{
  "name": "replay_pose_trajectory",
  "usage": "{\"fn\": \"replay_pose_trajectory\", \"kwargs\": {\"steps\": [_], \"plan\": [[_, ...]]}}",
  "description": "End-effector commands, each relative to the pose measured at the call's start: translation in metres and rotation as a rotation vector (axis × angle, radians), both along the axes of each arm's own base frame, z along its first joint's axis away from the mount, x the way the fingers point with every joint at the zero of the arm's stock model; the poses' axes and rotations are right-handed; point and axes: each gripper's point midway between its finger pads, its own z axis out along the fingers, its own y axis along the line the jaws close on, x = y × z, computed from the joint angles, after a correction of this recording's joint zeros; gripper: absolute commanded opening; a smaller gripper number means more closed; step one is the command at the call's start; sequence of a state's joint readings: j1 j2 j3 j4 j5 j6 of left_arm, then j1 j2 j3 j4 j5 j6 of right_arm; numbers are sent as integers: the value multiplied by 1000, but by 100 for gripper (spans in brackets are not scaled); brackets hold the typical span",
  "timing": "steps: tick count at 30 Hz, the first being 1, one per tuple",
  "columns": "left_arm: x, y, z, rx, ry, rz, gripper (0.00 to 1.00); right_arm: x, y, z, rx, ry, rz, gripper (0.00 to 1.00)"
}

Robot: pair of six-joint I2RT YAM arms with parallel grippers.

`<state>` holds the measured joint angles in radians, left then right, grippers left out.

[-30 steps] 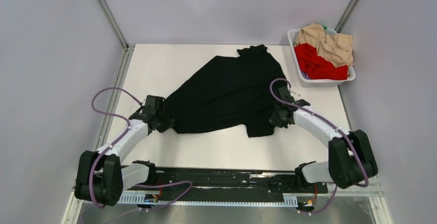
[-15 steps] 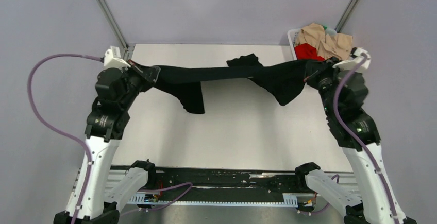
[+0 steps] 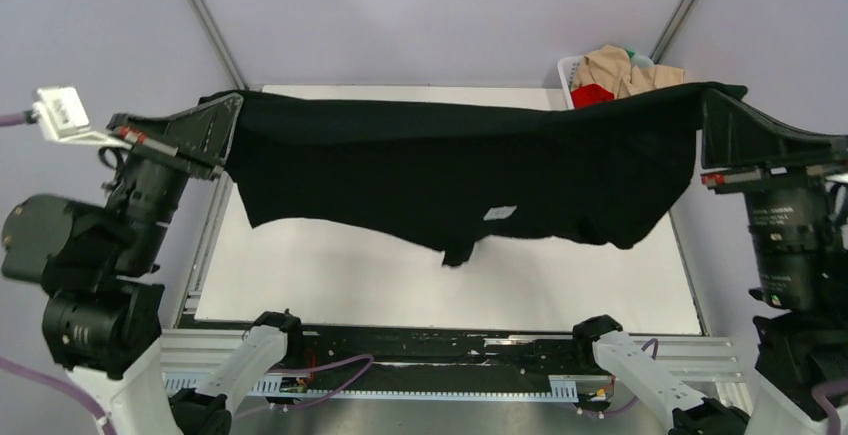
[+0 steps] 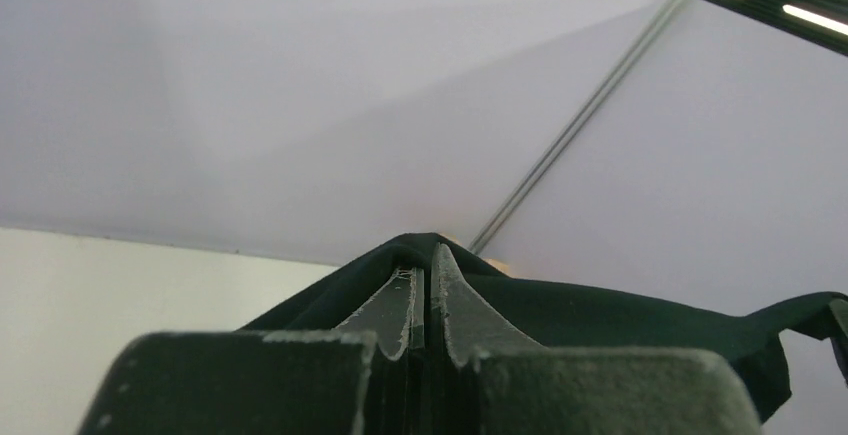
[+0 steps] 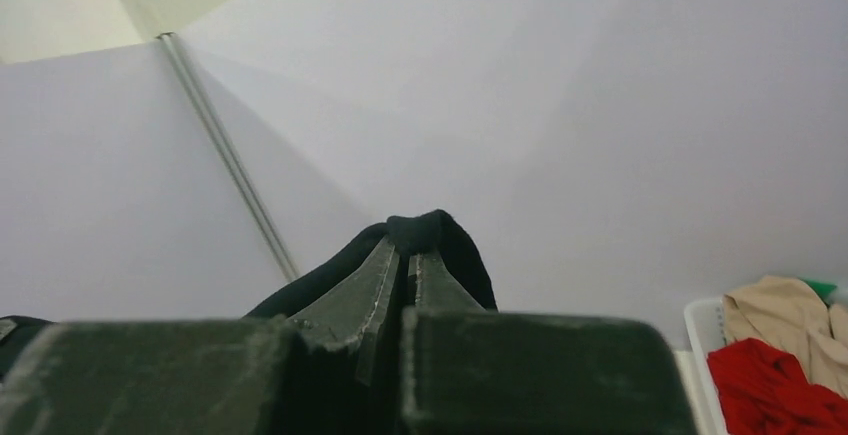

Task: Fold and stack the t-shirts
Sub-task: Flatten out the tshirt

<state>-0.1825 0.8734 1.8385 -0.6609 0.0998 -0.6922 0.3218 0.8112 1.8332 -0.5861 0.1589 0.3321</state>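
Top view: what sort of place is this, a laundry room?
Probably a robot test cell: bare walls and metal posts box in a white table, the left gripper and right gripper hold a black shirt stretched above it, and a basket of shirts sits at its far corner.

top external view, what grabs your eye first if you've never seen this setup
A large plain black cloth t-shirt hangs stretched wide above the table, its ends pinched by the left pincer and the right pincer. At the far right, a white plastic basket holds a beige cloth shirt and a red cloth shirt.
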Motion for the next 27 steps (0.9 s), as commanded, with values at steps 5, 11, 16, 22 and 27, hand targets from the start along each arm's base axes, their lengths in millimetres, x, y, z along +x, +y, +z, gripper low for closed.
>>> {"fn": "replay_pose_trajectory", "kwargs": {"steps": [5,11,16,22,27], "plan": [[-92,21,35,-40,-210,23,0,-74,2,39,-82,-177,100,0],[-99,20,29,-57,-219,7,0,-66,-2,30,-80,-152,66,0],[-50,16,-2,-56,-94,33,0,-32,-4,12,-77,-100,2,0],[42,32,-87,-89,139,209,0,42,-16,-33,-45,2,-178,0],[131,50,-199,-29,412,414,0,123,-10,-111,-50,184,-276,0]]}}
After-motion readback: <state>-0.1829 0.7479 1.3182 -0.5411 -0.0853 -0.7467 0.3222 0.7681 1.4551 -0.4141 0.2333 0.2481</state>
